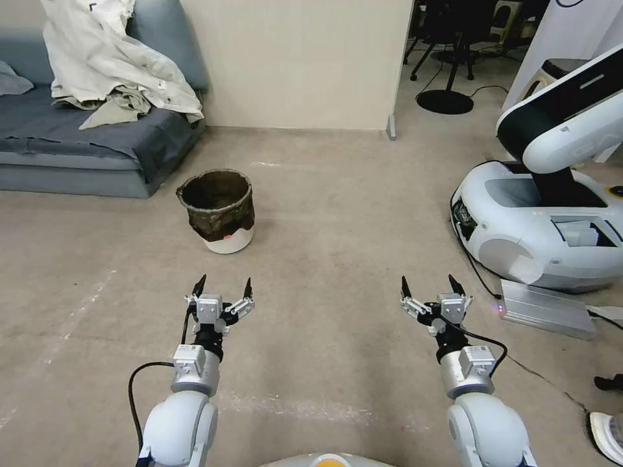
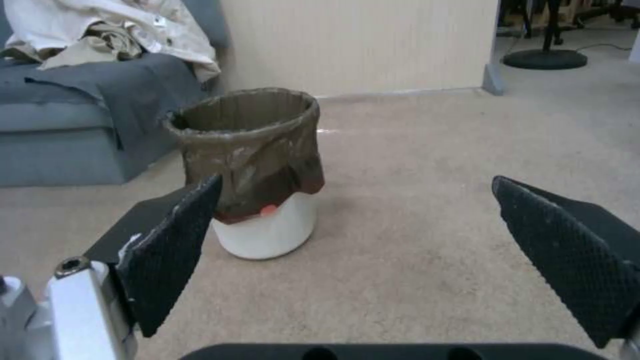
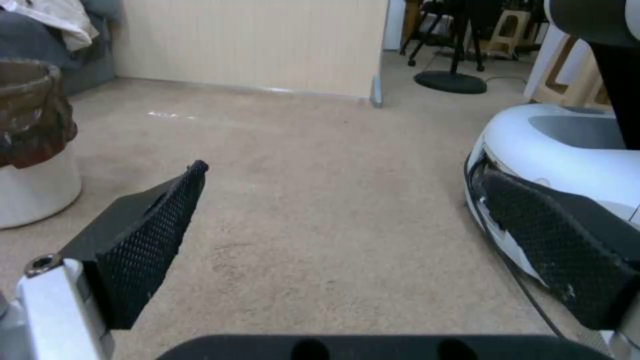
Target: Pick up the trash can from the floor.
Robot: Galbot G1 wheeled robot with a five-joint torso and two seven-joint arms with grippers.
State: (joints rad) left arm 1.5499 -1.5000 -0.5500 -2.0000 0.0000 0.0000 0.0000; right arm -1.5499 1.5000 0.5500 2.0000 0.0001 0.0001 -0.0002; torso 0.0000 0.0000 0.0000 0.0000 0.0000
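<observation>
I have both arms stretched forward and low, side by side and well apart. My left tool (image 1: 224, 285) points straight ahead, its two black fingers (image 2: 170, 245) spread wide with nothing between them. My right tool (image 1: 429, 285) sits level with it, also aimed ahead, its fingers (image 3: 147, 240) spread just as wide and holding nothing. Each wrist is straight, with a black cable looping back along the forearm.

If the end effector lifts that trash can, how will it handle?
The trash can is probably light: thin white plastic and apparently empty. The loose bag liner over its rim may slip under the pads. Upright on the floor, it could tip if nudged.
</observation>
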